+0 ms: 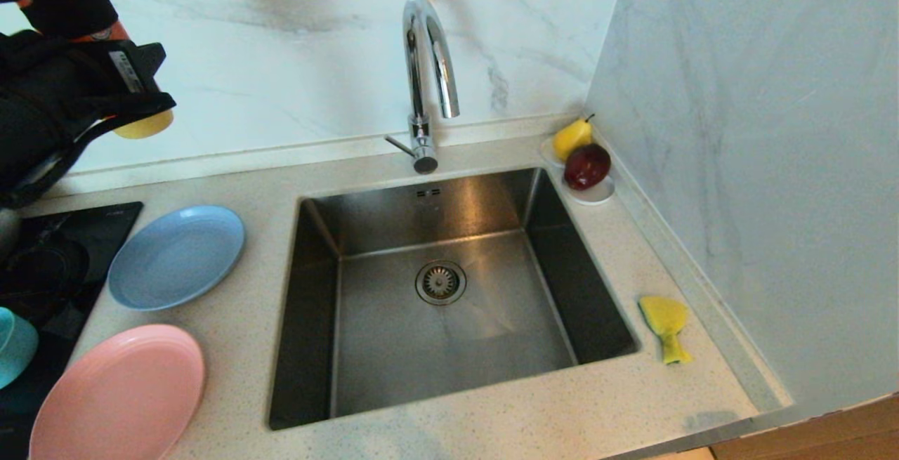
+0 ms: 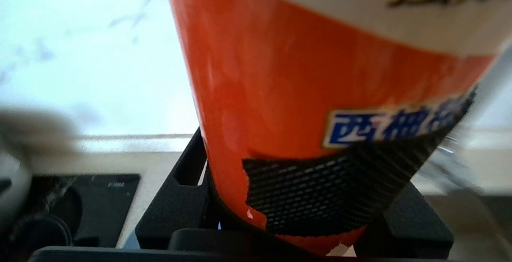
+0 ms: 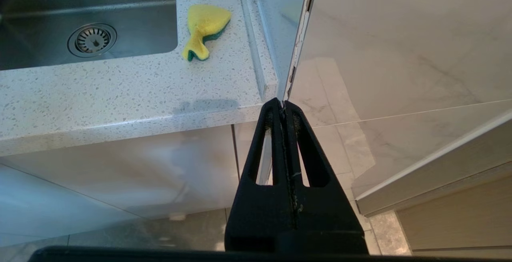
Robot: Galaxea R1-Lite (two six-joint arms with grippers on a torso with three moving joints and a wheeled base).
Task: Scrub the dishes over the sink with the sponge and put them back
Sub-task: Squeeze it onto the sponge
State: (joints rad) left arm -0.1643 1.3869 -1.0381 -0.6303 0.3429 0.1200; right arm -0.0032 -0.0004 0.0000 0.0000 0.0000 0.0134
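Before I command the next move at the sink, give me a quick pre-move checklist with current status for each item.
1. Left pincer load: shut on an orange bottle, raised at the scene's upper left. Ok.
2. Right pincer: shut, empty, parked off the counter's front edge. Ok.
3. Sponge: on the counter right of the sink, untouched. Not ok for scrubbing yet.
4. Sink basin: bare, drain strainer unobstructed. Ok.
5. Dishes: light-blue plate and pink plate on the counter, left of the sink; teal bowl at the left edge. Ok.
6. Bottle cap state: cannot tell.
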